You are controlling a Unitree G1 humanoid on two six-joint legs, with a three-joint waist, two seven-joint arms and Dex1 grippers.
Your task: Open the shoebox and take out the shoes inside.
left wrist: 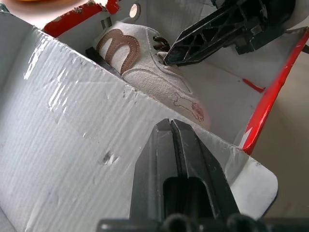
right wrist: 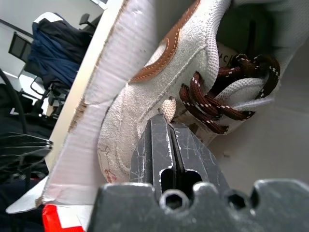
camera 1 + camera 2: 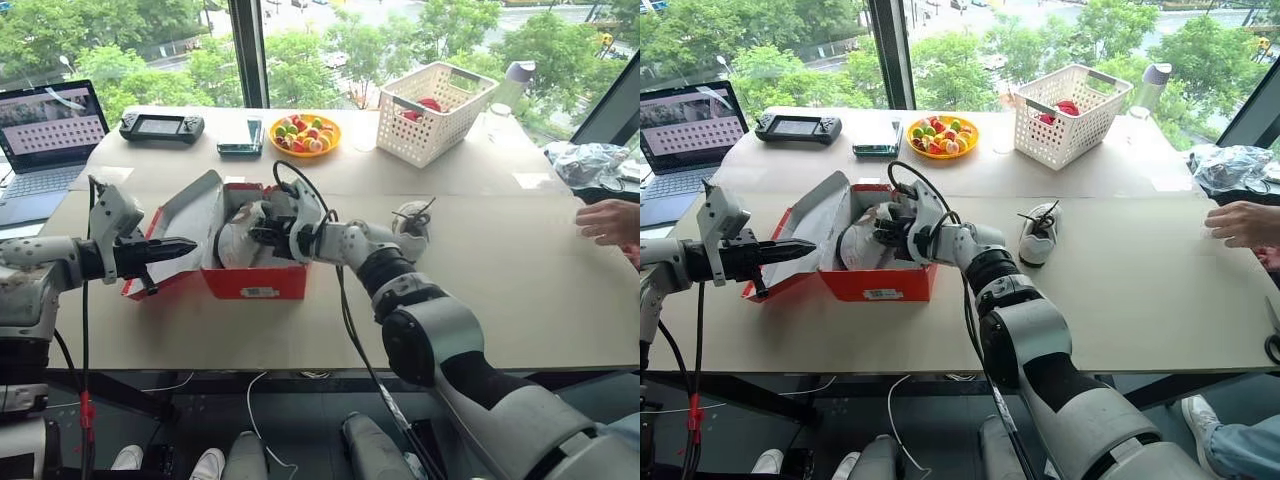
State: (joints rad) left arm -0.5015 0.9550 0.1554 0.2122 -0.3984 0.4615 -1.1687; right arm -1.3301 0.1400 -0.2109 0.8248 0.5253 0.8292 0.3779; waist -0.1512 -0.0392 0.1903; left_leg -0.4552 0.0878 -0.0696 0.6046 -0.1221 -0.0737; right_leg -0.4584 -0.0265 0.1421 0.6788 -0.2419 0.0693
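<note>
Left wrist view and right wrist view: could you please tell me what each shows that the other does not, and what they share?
Left wrist view: the shut left gripper at the lid's grey edge, and the right gripper from the side. Right wrist view: brown laces, the pale tab pinched by that gripper, and a blue jacket behind. Both: the white shoe inside the red box.

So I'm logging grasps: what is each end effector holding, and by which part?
The right end effector is shut on a shoe in the shoebox, pinching its upper edge beside the laces. The left end effector is shut against the open lid; a grip cannot be told.
</note>
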